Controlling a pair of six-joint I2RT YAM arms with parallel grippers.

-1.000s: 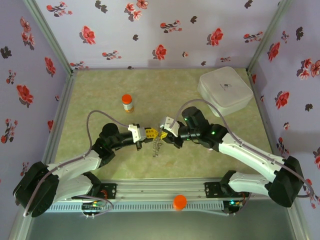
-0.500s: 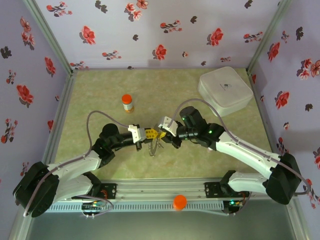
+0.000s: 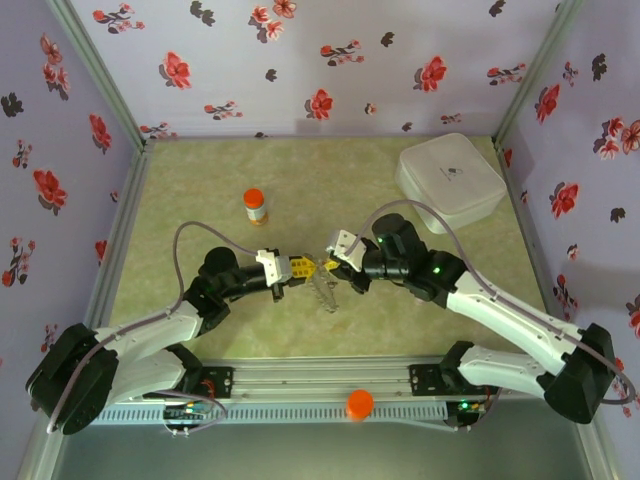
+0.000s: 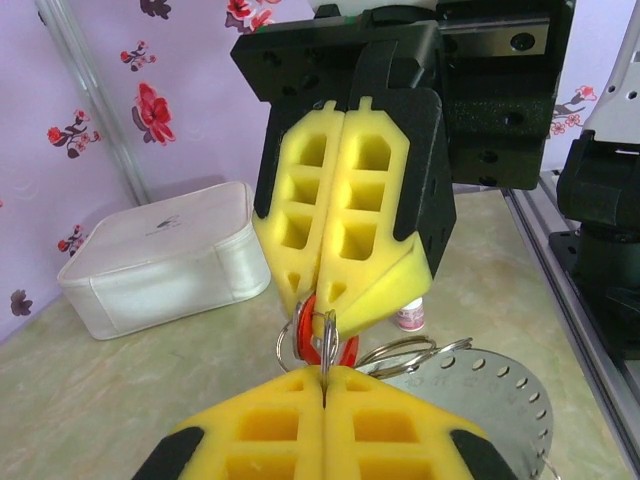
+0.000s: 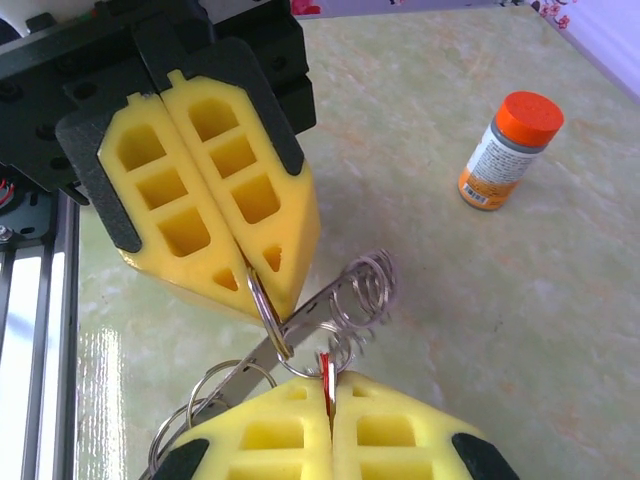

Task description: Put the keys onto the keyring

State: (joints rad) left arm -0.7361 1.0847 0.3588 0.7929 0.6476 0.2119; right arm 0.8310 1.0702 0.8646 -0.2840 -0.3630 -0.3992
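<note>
Green marbled worktop [image 3: 190, 180] lies below us. Our right tool [image 5: 328, 400] has pinched fully shut on the red-tagged key [image 4: 312, 345] and risen slightly. Our left tool [image 4: 322, 405] stays clamped on the keyring [image 4: 485, 400], which hangs between them, so threading seems underway.

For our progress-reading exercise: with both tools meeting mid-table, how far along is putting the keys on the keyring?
Done: both pieces are gripped. In hand: the left tool is shut on a wire loop of the keyring, and the right tool is shut on the red-tagged key, tips nearly touching. Left: threading that key, which I cannot confirm yet, then the second key.
</note>
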